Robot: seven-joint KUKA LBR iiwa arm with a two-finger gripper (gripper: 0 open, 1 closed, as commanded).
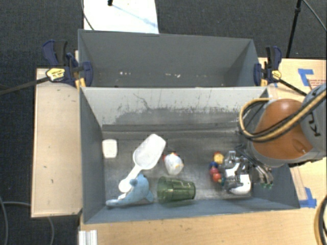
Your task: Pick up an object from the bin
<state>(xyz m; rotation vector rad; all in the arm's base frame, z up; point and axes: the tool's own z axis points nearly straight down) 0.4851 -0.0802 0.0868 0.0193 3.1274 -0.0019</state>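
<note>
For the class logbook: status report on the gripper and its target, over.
Gripper down at right end of bin. Small red-yellow-blue toy right beside it; nothing seen held. Green cup lies apart, further left, not blocking.

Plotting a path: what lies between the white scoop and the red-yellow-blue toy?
In the camera view, a small white object with an orange patch lies there.

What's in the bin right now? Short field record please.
tool: low at the right end of the bin, beside a red, yellow and blue toy
left end: white block
middle: white scoop, small white item
front: green cup on its side, blue item to its left
</note>
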